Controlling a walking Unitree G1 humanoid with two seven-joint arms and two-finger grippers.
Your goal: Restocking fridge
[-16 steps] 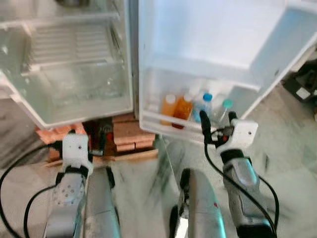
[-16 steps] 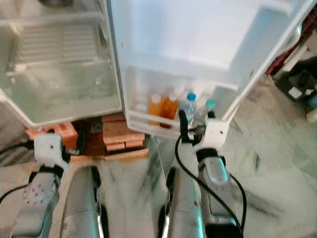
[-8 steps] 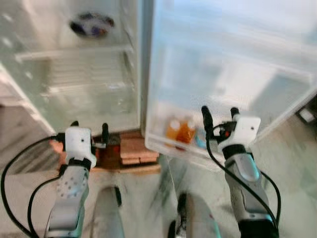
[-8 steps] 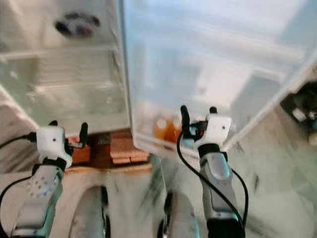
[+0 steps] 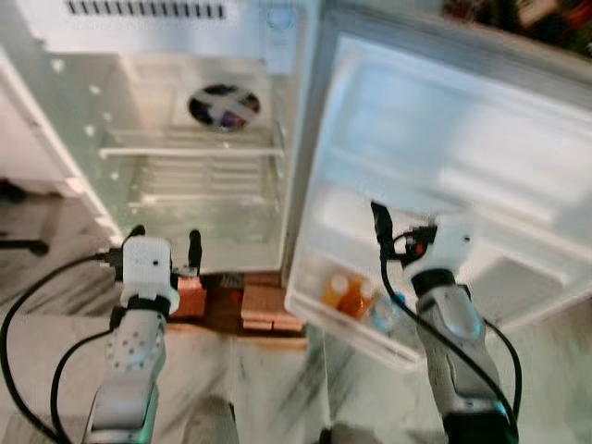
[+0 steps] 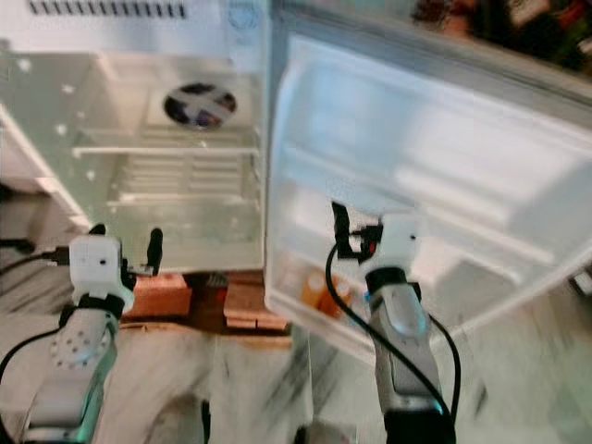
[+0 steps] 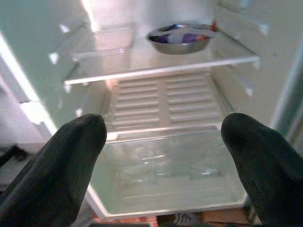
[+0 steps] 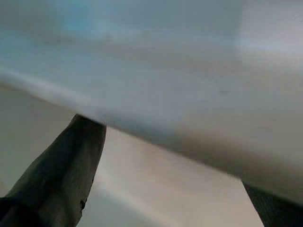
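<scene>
The fridge (image 5: 199,176) stands open before me, its glass shelves bare except for a metal bowl (image 5: 225,104) on the upper shelf, also seen as the bowl (image 7: 179,39) in the left wrist view. The open door (image 5: 481,157) is on the right. Its lowest rack holds two orange bottles (image 5: 344,294) and a blue-capped water bottle (image 5: 382,315). My left gripper (image 5: 165,242) is open and empty, held level with the fridge's bottom drawer (image 7: 165,170). My right gripper (image 5: 404,222) is open and empty, close to the door's inner wall above the bottles.
The fridge rests on red bricks (image 5: 268,305) over a marble floor (image 5: 259,388). Dark clutter (image 5: 518,14) shows beyond the door's top edge. Black cables loop from both wrists. The door's lower rim (image 5: 370,338) juts toward me on the right.
The camera has risen and tilted up, so the upper shelf and bowl have come into view and the bottle rack has dropped lower. Both grippers stay open and raised.
</scene>
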